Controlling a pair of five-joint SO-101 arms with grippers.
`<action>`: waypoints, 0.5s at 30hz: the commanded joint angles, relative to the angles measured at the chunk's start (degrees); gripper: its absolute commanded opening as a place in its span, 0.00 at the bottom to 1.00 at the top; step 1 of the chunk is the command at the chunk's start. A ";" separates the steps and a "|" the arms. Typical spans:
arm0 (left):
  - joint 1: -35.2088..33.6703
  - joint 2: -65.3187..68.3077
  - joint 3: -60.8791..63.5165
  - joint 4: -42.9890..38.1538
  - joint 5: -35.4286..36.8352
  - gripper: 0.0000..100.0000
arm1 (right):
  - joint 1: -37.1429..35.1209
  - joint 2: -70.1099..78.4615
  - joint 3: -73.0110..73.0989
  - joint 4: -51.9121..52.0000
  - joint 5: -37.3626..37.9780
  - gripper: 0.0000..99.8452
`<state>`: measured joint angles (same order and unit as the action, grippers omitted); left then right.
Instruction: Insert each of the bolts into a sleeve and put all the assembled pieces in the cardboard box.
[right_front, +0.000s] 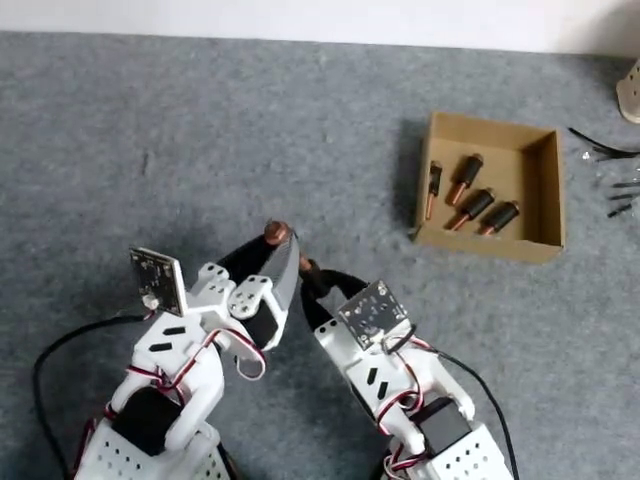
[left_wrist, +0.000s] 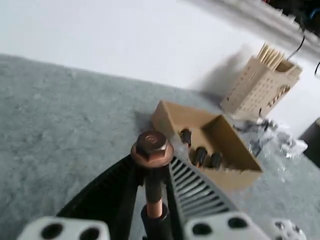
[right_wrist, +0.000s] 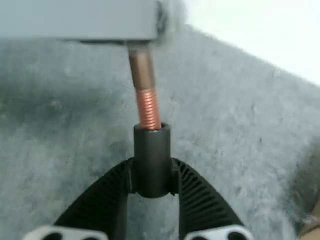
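Note:
My left gripper (right_front: 279, 246) is shut on a copper bolt (left_wrist: 151, 148), whose hex head (right_front: 276, 233) sticks out past the fingertips. My right gripper (right_wrist: 151, 176) is shut on a black sleeve (right_wrist: 151, 159) just below it. The bolt's threaded end (right_wrist: 149, 107) sits in the sleeve's mouth. In the high view both grippers meet over the grey mat at lower centre, with the right gripper (right_front: 310, 276) beside the left. The cardboard box (right_front: 546, 180) stands apart at the right and holds several bolts in sleeves (right_front: 470, 205).
A beige holder with wooden sticks (left_wrist: 262, 82) stands beyond the box at the far right edge (right_front: 631, 92). Small black parts and wires (right_front: 612, 175) lie right of the box. Grey mat (right_front: 180, 150) stretches open to the left and behind.

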<state>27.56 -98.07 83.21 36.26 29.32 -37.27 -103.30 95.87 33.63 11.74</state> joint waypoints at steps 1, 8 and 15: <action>4.18 0.31 3.56 4.40 -0.09 0.00 | 1.36 -0.92 1.89 -0.04 0.35 0.01; 5.32 0.22 6.11 4.22 0.00 0.00 | 1.54 -0.92 1.80 -0.04 0.35 0.01; -0.75 0.40 4.88 4.22 7.82 0.00 | 1.27 -0.92 1.80 -0.04 0.26 0.01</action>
<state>30.90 -98.07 88.84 38.64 34.86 -36.75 -103.30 95.87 34.07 11.82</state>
